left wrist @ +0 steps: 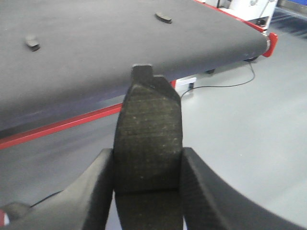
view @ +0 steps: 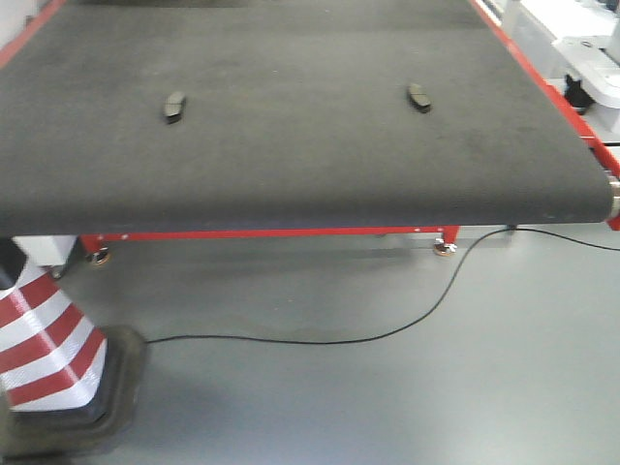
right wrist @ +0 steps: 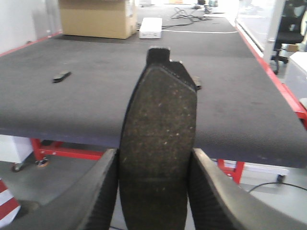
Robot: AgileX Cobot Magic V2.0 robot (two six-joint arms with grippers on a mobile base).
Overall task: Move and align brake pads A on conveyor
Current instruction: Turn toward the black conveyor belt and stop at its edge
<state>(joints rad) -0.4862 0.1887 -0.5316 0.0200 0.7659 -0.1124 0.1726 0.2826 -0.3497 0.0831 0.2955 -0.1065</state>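
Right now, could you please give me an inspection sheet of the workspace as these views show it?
Surface: conveyor, dark rough belt with red edge stripes, near end rolling over the front.
Job's things: left brake pad on the belt and right brake pad on the belt lie flat, far apart; two more are gripped.
Clutter: cardboard box and small white box on the far end of the belt.
Grippers: left gripper shut on left held brake pad; right gripper shut on right held brake pad; both are short of the belt, over the floor.
Cables: black cable trails across the grey floor.
Surroundings: red-and-white striped post.
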